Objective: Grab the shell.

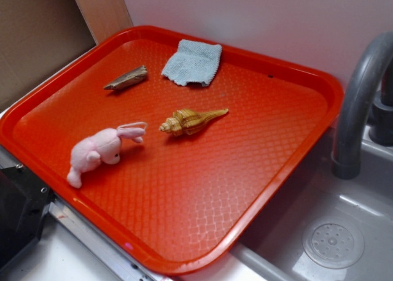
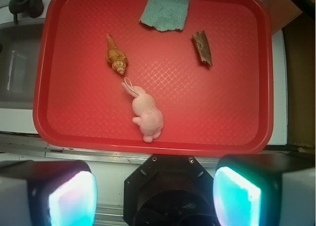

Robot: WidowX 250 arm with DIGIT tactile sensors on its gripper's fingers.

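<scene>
Gripper spread wide above the tray

The gripper point(image 2: 154, 191) grasps nothing (its 2 pads far apart); the shell point(image 2: 115, 56) lies untouched on the red tray point(image 2: 74, 117).

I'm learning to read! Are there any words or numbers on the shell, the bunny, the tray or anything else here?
None: no words, numbers, labels or signs show in either view.
The shell has only brown stripes.
The pink bunny, the blue cloth and the grey-brown piece are plain.
The red tray has only a diamond pattern.
</scene>
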